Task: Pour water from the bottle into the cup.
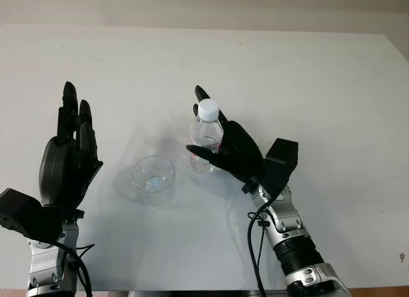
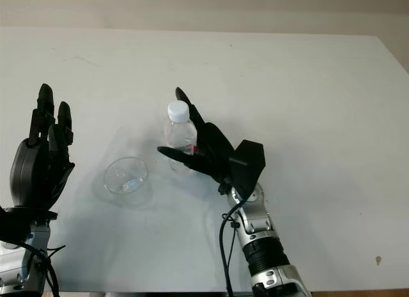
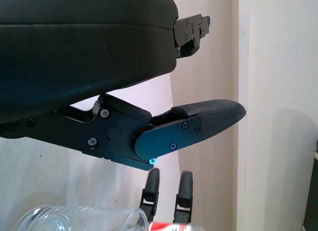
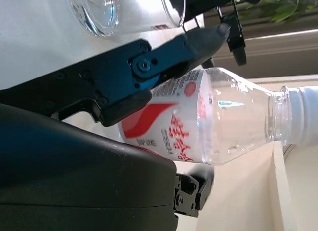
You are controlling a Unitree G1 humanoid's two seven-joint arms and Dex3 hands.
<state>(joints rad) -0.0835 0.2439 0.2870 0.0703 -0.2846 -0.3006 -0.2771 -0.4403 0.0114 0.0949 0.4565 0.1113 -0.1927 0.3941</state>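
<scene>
The right hand (image 1: 225, 150) has its fingers spread around the bottle (image 1: 206, 138), not yet pinching; it should grip the body firmly before lifting toward the cup (image 1: 153, 179) on the left.

My right hand (image 1: 220, 147) brackets the bottle (image 1: 206, 138), fingers not closed on it. The cup (image 1: 153, 180) stands just beside it (toward my left hand (image 1: 67, 159)). Bare bench (image 1: 307, 86) lies beyond and to the right.

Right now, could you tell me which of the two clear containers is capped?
The bottle, with a white cap, at the right hand; the cup beside it is open-topped.
</scene>
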